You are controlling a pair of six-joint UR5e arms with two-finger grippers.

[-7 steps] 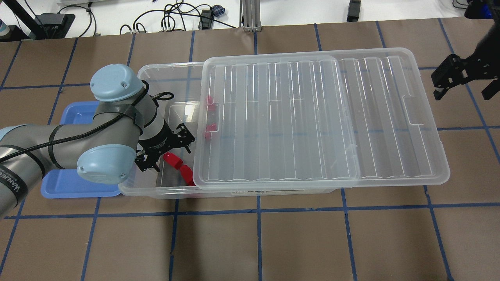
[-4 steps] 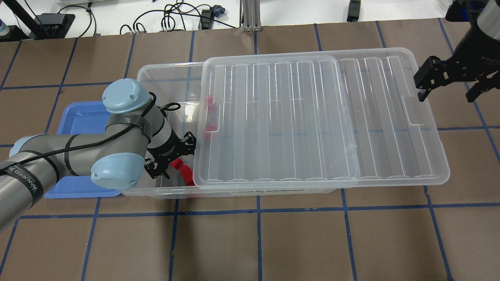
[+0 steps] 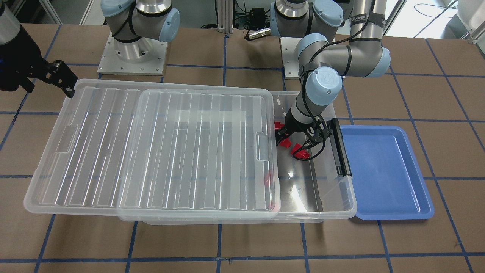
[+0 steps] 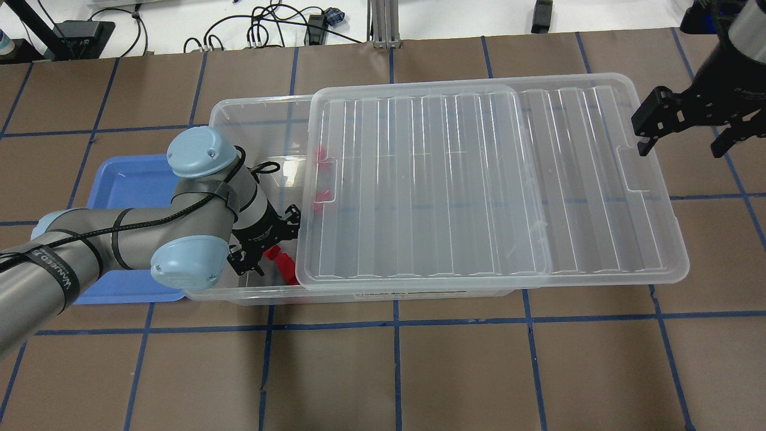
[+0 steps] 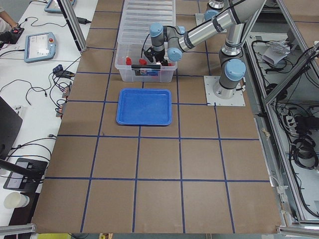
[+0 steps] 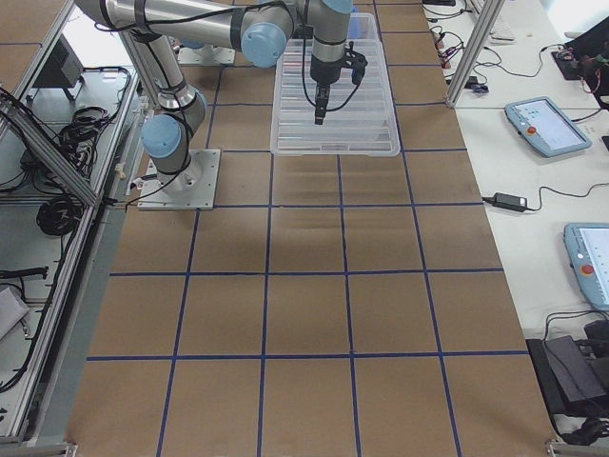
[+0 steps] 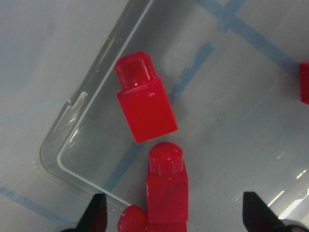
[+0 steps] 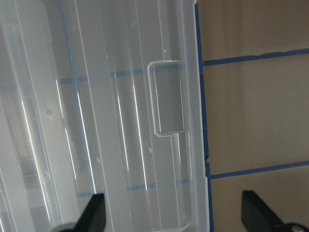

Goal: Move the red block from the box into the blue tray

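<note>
– Brown paper covers the tabletop [image 4: 395, 371], squared off with blue tape. What is the biggest thing we have on it?

– We make it the large clear plastic box [image 4: 239, 295], lying lengthwise across the middle. Its ribbed clear plastic lid [image 4: 455, 179] rests on top but sits shifted toward the robot's right. It overhangs that end and leaves the box's left end uncovered.

– And beside the uncovered end?

– We see the shallow blue plastic tray [image 3: 382, 170] with rounded corners, flat on the tabletop. It is just beside the short wall that carries the long black latch [image 3: 340, 148].

– Where do we put the arms?

– The left arm reaches down into the uncovered end of the box, and the left gripper [image 7: 176, 215] is spread wide over the box floor. The right gripper [image 4: 680, 146] hangs over the lid's right short edge, near the handle recess. It is likewise spread and pinches nothing.

– And the small red plastic block?

– We find that red block [image 7: 166, 186] on the box floor near a rounded corner, in line between the left gripper's two fingertips and apart from both. We cannot tell whether the fingertips are down at its level. Its round stub points at a second red block [image 7: 146, 99] just beyond it, the two nearly touching. A third red piece [image 7: 133, 220] lies against its side, cut off by the wrist view's lower edge. We also make out blurred red shapes [image 4: 323, 194] under the lid's left edge, inside the box.
</note>
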